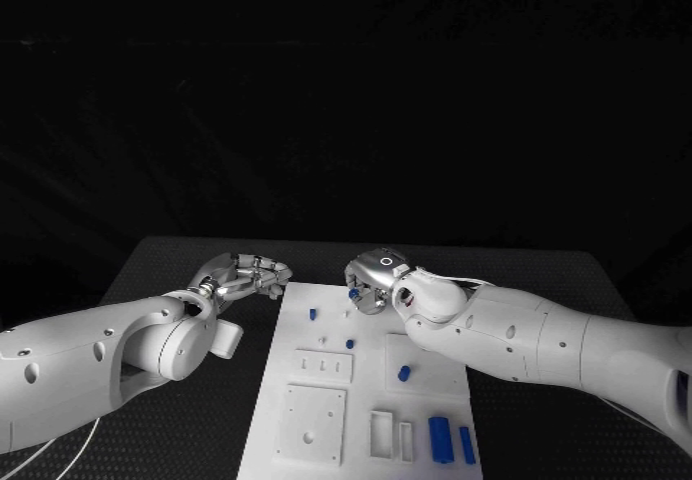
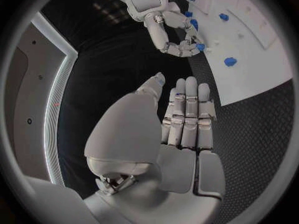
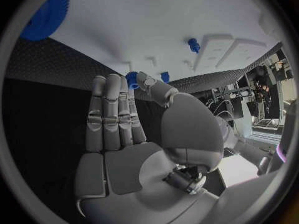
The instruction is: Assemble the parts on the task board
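Observation:
The white task board (image 1: 289, 455) lies in the middle of the table. My right hand (image 1: 378, 280) is down at its far edge and pinches a small blue part (image 1: 353, 295) between thumb and fingertip; the right wrist view shows that part (image 3: 132, 79) at the thumb tip. My left hand (image 1: 248, 276) is beside the board's far left corner, off the plate. Its fingers (image 2: 187, 119) are partly curled and hold nothing. Small blue pegs (image 1: 313, 313) (image 1: 349, 343) (image 1: 405, 373) stand on the board, and two longer blue parts (image 1: 441, 440) lie near its front right.
A black textured mat (image 1: 188, 260) covers the table round the board. The board has a square raised plate (image 1: 313, 420) and narrow slots (image 1: 382, 435) at the front. A large blue toothed wheel (image 3: 47, 15) shows on the board in the right wrist view.

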Robot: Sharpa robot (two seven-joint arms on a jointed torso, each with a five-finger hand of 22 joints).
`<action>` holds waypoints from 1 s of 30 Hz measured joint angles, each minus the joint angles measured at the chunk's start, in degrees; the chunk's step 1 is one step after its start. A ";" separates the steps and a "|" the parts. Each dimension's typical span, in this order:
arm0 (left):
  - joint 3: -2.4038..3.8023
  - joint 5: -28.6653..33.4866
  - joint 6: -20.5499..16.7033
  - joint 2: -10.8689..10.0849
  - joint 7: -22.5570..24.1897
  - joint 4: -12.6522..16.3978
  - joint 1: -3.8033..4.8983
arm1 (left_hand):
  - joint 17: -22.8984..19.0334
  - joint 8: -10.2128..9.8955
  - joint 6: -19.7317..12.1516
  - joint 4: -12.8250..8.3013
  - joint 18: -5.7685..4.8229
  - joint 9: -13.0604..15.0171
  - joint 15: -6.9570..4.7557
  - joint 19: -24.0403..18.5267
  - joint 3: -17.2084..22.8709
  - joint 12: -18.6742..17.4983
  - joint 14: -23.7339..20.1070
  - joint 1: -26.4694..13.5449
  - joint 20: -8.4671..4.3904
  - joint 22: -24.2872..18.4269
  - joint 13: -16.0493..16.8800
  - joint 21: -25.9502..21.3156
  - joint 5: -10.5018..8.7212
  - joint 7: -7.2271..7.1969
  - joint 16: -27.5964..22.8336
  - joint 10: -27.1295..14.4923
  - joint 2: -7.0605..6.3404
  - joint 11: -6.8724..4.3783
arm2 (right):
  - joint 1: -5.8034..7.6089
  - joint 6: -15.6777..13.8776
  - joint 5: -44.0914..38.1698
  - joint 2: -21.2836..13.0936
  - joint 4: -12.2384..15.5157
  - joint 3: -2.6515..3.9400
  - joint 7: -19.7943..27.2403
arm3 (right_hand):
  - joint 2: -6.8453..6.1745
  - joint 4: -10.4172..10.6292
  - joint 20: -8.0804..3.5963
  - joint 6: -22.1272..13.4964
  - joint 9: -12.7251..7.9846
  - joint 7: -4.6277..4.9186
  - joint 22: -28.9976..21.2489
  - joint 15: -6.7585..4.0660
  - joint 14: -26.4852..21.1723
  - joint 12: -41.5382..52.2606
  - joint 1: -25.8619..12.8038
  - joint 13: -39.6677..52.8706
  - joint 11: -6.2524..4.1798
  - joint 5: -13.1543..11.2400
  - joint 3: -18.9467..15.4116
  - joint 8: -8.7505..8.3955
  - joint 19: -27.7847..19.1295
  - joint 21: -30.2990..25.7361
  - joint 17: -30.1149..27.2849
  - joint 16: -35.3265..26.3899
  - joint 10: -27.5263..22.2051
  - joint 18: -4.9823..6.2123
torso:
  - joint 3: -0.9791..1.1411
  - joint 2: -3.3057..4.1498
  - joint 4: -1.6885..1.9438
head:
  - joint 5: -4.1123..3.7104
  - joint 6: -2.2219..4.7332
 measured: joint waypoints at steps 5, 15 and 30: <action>0.00 0.00 0.01 0.02 -0.02 -0.09 0.00 | 0.00 0.00 0.00 0.00 0.00 0.00 0.00 0.00 0.00 0.00 0.00 0.00 0.00 0.00 0.00 0.00 0.00 0.00 0.00 0.00 0.00 0.00 | -0.01 0.01 -0.21 -0.17 -0.23 0.00 -0.07 | 0.01 0.14 -0.07 0.00 0.00 0.00 0.00 0.02 -0.02 0.00 0.01 0.00 0.00 -0.01 0.14 -0.04 -0.08 0.24 0.00 0.00 0.00 0.00 | -0.12 0.23 0.07 | -0.09 -0.05; 0.00 0.00 0.06 0.82 -0.05 -0.43 -0.01 | 0.04 0.00 0.00 0.00 -0.01 0.00 0.00 0.00 0.00 0.00 0.00 0.00 0.00 -0.01 0.05 0.22 0.00 0.00 0.00 0.00 0.00 0.00 | 0.10 0.09 -0.51 0.04 -0.24 0.00 -0.08 | -0.13 0.14 -0.07 0.19 0.03 -0.20 -0.01 0.03 -0.03 -0.21 0.34 -0.01 0.00 -0.05 0.14 0.01 -0.08 0.48 0.00 0.08 -0.01 0.00 | -0.20 0.47 0.10 | -0.11 -0.28; 0.01 0.00 0.13 0.79 -0.09 -0.30 -0.01 | 0.04 0.00 0.00 0.15 -0.02 0.00 0.00 -0.03 0.16 -0.22 0.00 0.00 -0.03 -0.02 0.04 0.22 0.00 0.00 0.00 0.00 0.00 0.00 | 0.07 0.20 -0.91 0.97 -1.37 0.00 -0.11 | -0.07 0.30 -0.06 0.19 0.03 -0.20 -0.02 0.05 -0.03 -0.22 0.40 0.03 0.00 0.22 0.28 0.02 -0.08 0.70 -0.01 0.21 -0.01 0.00 | -0.19 0.53 0.16 | 0.29 -0.68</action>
